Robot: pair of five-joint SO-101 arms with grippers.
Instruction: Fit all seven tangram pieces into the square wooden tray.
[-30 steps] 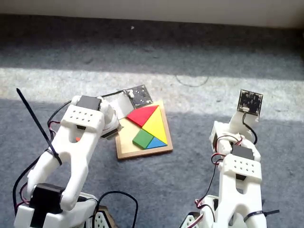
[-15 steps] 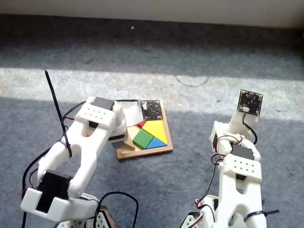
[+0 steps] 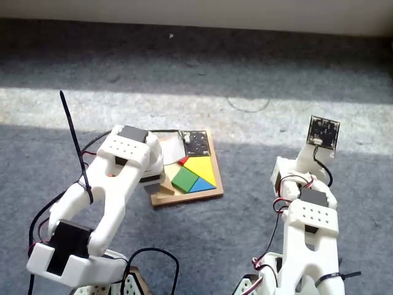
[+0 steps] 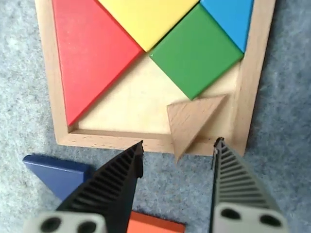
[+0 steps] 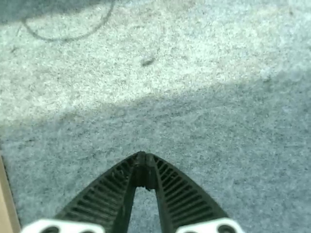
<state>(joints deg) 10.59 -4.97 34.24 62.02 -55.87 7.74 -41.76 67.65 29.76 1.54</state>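
Left fingers [image 4: 116, 179] are spread, empty, astride a wooden triangle [image 4: 192, 119] laid over the tray [image 4: 46, 73] rim; right fingers [image 5: 121, 194] are closed, empty.

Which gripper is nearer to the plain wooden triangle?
Left. The left gripper stands open right at the plain wooden triangle on the tray rim; the right gripper is shut over carpet, far off.

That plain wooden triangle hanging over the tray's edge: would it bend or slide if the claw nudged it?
The wooden triangle looks thick and solid, so it is probably stiff. Its tip rests on the tray rim, so a nudge may rock it or drop it flat. With its flat faces it would likely slide, not roll.
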